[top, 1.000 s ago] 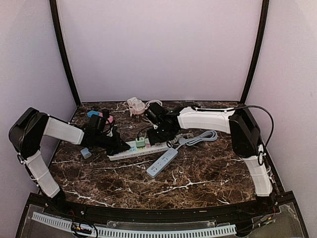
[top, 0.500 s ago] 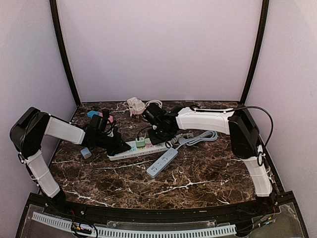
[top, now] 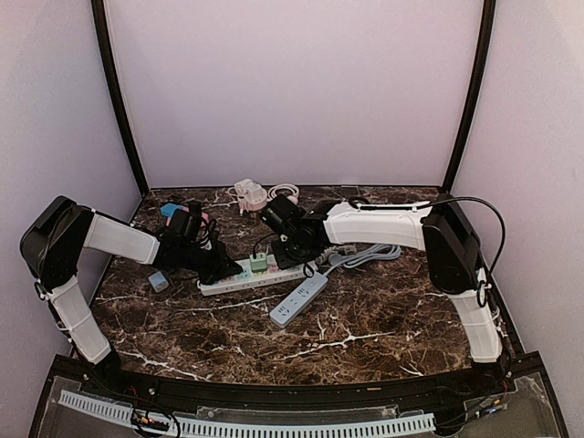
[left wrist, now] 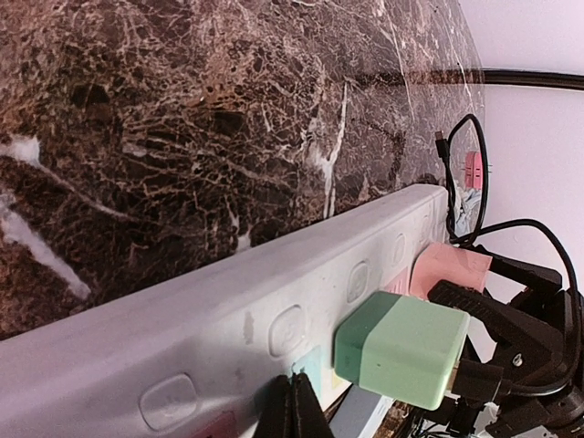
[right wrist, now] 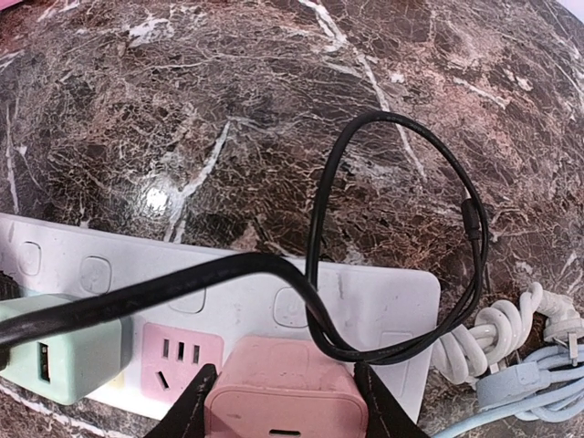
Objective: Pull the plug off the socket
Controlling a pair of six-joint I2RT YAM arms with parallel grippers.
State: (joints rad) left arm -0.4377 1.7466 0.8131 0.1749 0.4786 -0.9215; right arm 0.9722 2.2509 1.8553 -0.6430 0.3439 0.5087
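A white power strip [top: 245, 276] lies on the marble table, with a green plug [top: 259, 263] and a pink plug [top: 273, 260] standing in it. My right gripper [right wrist: 286, 403] is shut on the pink plug [right wrist: 287, 392], one finger [right wrist: 193, 406] against each side. The plug still sits against the strip [right wrist: 365, 306]. A black cable [right wrist: 319, 228] loops over the strip just behind it. My left gripper [left wrist: 294, 394] is shut and empty, its tips pressed on the strip [left wrist: 210, 319] beside the green plug [left wrist: 401, 347].
A second grey strip [top: 299, 299] lies just in front, its pale cable [top: 365, 254] coiled to the right. A white cable bundle [top: 249, 194] sits at the back. Blue and pink items [top: 173, 210] and a small blue piece [top: 158, 282] lie at the left.
My right gripper has narrowed from wide open onto the pink plug. The left gripper has stayed pressed on the strip.
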